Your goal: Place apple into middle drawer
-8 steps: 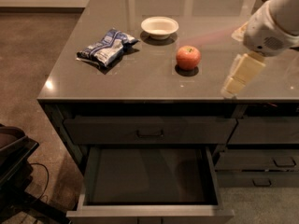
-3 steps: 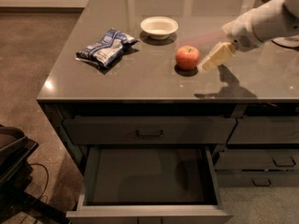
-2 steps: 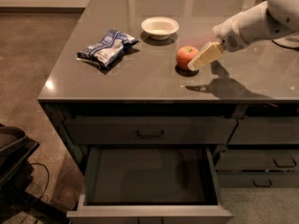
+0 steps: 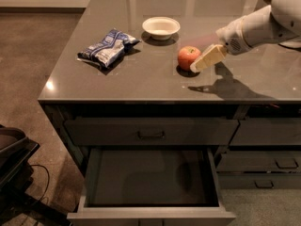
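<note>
The red-orange apple (image 4: 187, 57) sits on the grey countertop (image 4: 141, 74), right of centre. My gripper (image 4: 199, 66) reaches in from the right on a white arm, its pale fingers right against the apple's right side, low over the counter. The middle drawer (image 4: 150, 180) is pulled open below the counter's front edge; its flat dark bottom holds nothing.
A white bowl (image 4: 161, 27) stands behind the apple. A blue snack bag (image 4: 106, 47) lies to the left. A shut drawer front with a black handle (image 4: 151, 134) is above the open drawer. Narrower drawers (image 4: 263, 161) are at the right. Dark equipment (image 4: 14, 159) stands on the floor at left.
My gripper has swung left from the counter's right side and come down beside the apple. The apple, bowl, bag and drawer have not moved.
</note>
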Robot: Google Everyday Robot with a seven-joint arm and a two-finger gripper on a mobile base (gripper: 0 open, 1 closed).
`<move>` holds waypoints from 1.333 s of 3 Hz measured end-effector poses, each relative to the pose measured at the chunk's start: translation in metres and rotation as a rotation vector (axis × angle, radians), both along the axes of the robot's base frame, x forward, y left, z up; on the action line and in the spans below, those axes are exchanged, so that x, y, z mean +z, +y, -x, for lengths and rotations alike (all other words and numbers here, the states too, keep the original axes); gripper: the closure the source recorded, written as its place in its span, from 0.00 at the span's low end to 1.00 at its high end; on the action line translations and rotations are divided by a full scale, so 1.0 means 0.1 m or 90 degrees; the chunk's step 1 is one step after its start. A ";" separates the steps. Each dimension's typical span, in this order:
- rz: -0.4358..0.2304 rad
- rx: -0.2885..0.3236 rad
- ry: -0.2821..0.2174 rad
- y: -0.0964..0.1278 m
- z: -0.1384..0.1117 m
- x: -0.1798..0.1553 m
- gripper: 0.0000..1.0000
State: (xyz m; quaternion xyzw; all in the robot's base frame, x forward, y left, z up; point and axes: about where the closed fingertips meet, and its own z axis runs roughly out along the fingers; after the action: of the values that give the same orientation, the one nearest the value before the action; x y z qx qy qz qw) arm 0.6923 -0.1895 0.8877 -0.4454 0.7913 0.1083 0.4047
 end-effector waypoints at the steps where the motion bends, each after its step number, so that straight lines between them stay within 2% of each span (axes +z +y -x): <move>1: -0.038 0.019 0.028 0.19 -0.01 -0.16 0.00; 2: -0.068 0.030 0.041 0.34 -0.03 -0.28 0.00; 3: -0.068 0.030 0.041 0.35 -0.03 -0.28 0.19; 4: -0.068 0.031 0.041 0.35 -0.03 -0.28 0.42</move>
State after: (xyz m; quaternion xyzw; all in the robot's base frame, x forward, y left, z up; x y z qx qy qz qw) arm 0.6954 -0.1548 0.8600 -0.4382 0.7861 0.1745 0.3996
